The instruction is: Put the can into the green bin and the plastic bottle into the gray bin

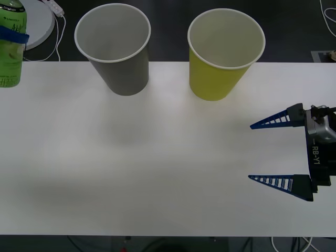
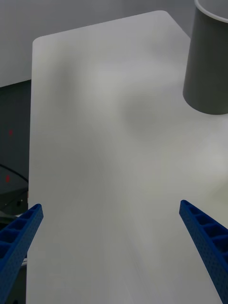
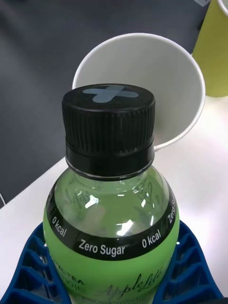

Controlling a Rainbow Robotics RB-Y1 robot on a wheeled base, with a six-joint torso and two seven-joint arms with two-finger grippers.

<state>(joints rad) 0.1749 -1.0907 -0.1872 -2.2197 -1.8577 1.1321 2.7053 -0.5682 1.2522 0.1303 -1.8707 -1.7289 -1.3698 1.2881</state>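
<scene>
White table, matte, shadowed in patches. White round disc with white cable on dark floor behind.

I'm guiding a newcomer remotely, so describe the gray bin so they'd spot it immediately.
On the white table, two big cup-shaped bins stand along the far edge. The gray bin is the one nearer the left gripper holding the plastic bottle; its neighbour, the green bin, is yellow-green.

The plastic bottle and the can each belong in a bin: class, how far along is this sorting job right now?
Done: nothing can be confirmed; the green bin shows a pale inside, its bottom hidden. In hand: the left gripper is shut on the plastic bottle, raised left of the gray bin. Left: dropping it in. The right gripper waits open.
</scene>
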